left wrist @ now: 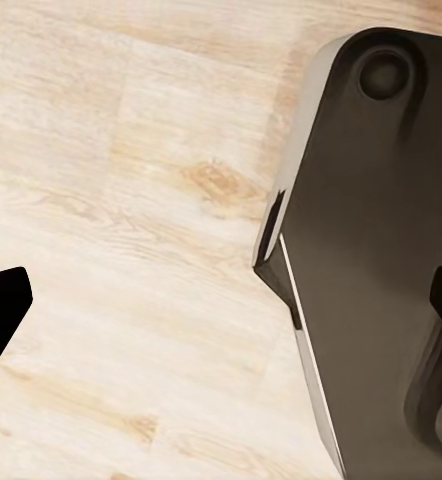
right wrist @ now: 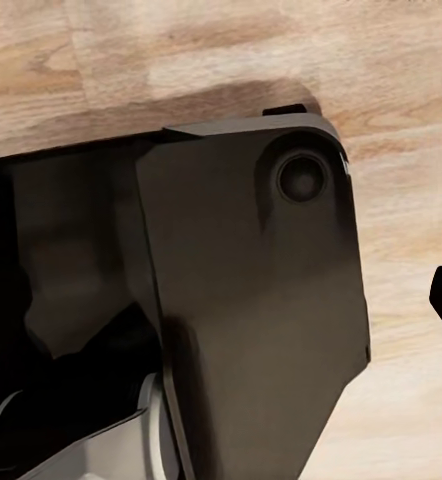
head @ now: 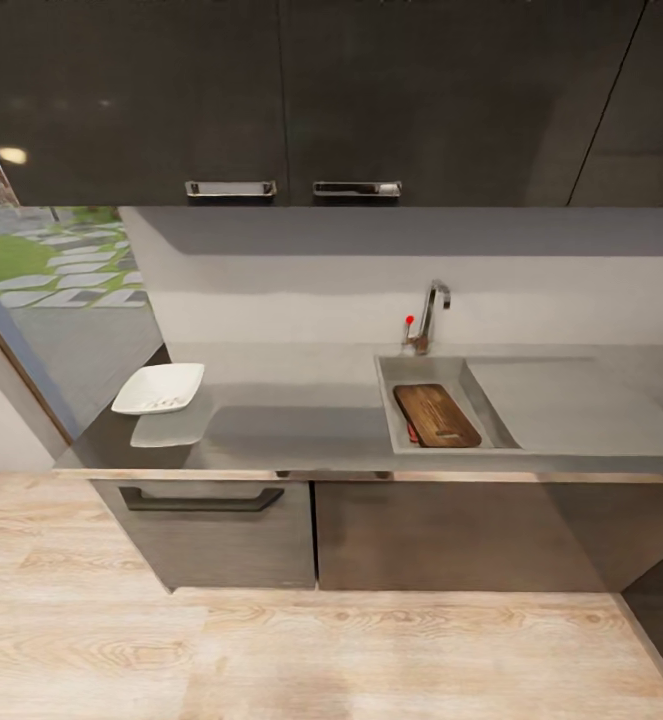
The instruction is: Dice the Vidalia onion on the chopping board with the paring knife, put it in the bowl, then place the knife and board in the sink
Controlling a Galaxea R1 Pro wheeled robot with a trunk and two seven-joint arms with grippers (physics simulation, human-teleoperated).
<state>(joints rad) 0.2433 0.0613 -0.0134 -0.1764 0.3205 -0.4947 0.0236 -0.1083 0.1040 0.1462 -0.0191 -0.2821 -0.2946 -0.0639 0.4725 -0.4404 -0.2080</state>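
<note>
Smooth grey, slightly reflective bench (head: 301,425) is running over dark wood-grain cabinets (head: 421,535), with glossy dark upper cabinets (head: 301,100) and steel bar handles above a pale grey backsplash. Steel-grey rectangular sink (head: 416,372) is sitting toward the bench's right half, flat drainboard (head: 571,405) adjoining on its right, angular steel tap (head: 431,310) with a red dot rising at its back edge. Brown wood-grain chopping board (head: 436,415), rounded corners, is lying tilted inside the basin. A sliver of red is peeking out at the board's lower left edge, too small to tell what. Shallow white squarish bowl (head: 159,388) is resting near the bench's left end. Pale wood-plank floor (head: 271,650) is spreading in front. Wrist views are looking down at floor planks and the robot's dark glossy base (left wrist: 381,260); both dark tips of the left gripper are showing far apart, so it is open; the right one's opening cannot be told. Vidalia onion not identifiable.
</note>
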